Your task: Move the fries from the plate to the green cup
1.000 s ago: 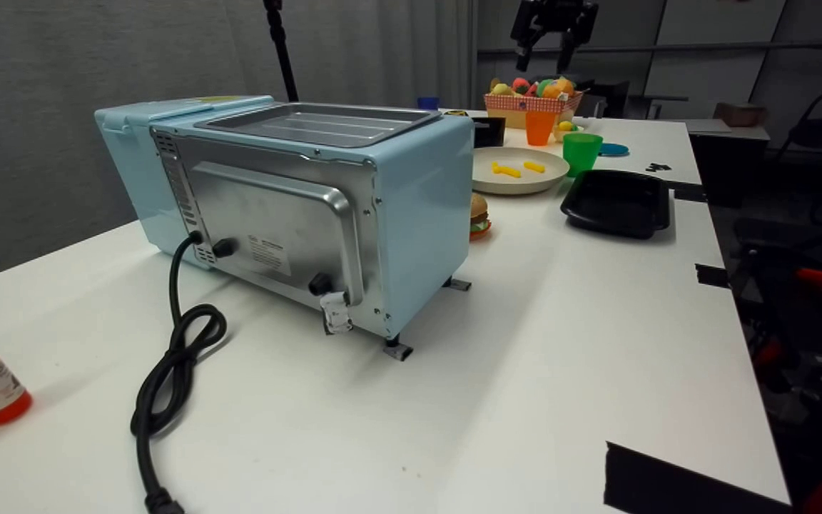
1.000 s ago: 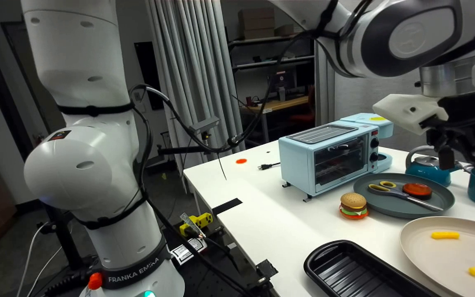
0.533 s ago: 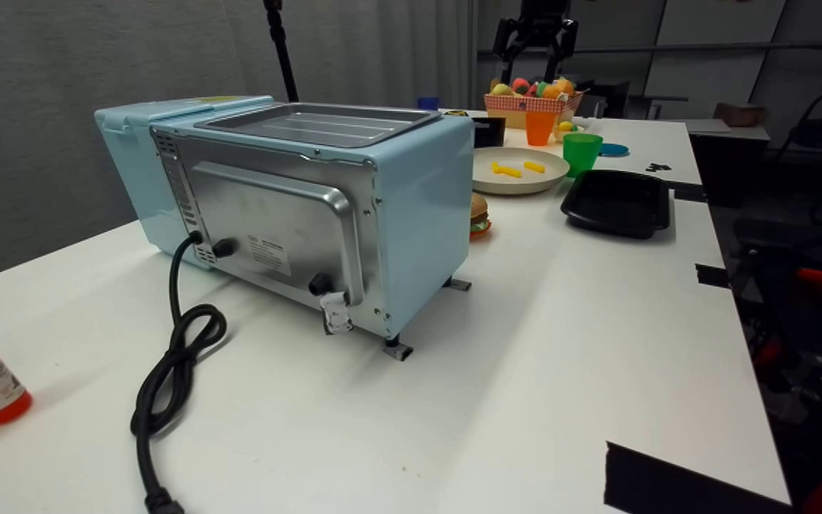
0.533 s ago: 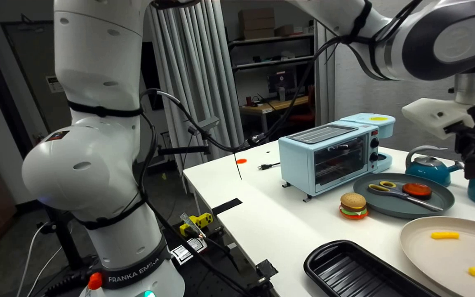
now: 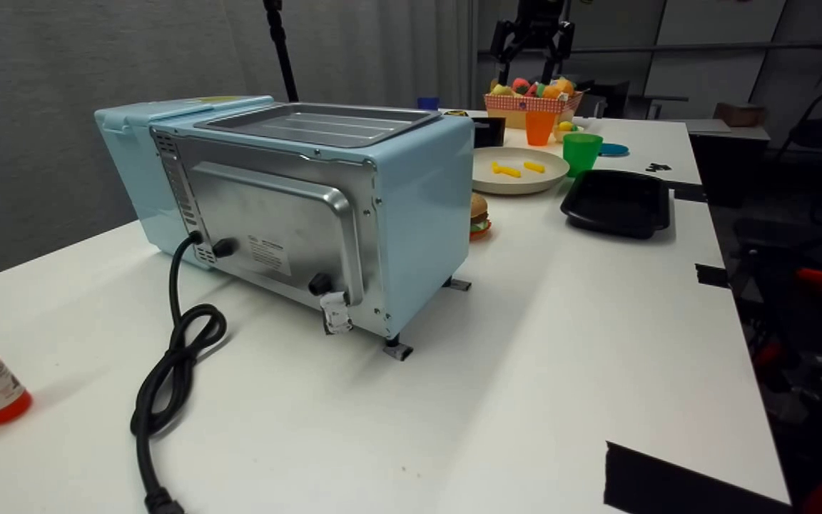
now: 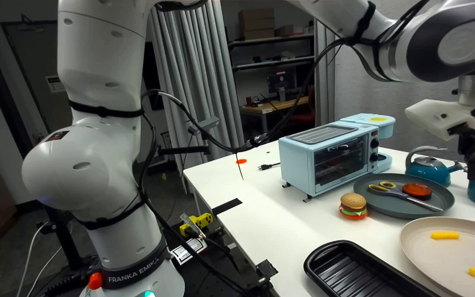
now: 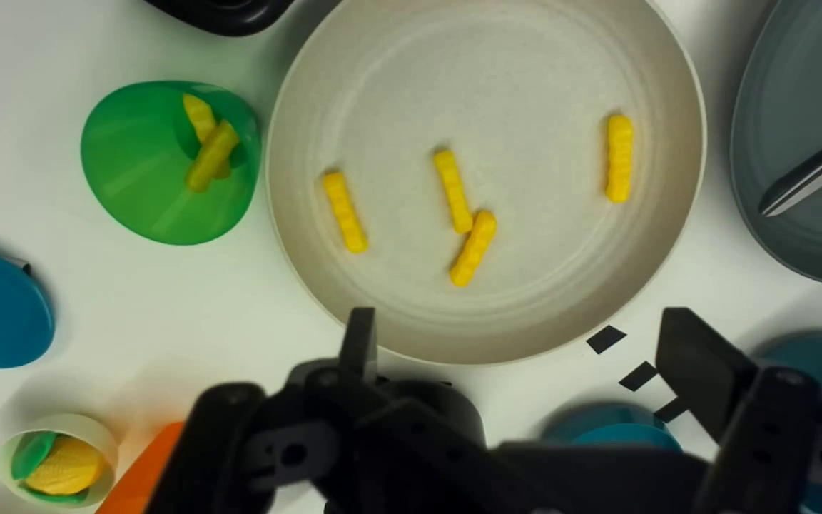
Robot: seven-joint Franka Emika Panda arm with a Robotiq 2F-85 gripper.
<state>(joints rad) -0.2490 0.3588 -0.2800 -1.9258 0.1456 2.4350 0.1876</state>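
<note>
In from the worktop's (image 6: 262, 198) robot-side edge, we see four fries (image 7: 620, 158) on the plate (image 7: 525, 93), others in the cup (image 7: 143, 182) just beside it, the hand (image 7: 521, 321) spread wide above.

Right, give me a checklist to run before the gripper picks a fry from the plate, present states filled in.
1. Gripper open: ok, jaws apart, nothing gripped.
2. Fries available on the plate: ok, four in the wrist view.
3. One fry lying alone: ok, rightmost in the wrist view, apart from the others.
4. Middle two fries clear of each other: not ok, they touch or nearly touch.
5. Green cup ready: ok, upright in an exterior view, with room beside the fries inside it.
6. Gripper centred over a fry: cannot tell; it hangs above the table, depth unclear.
</note>
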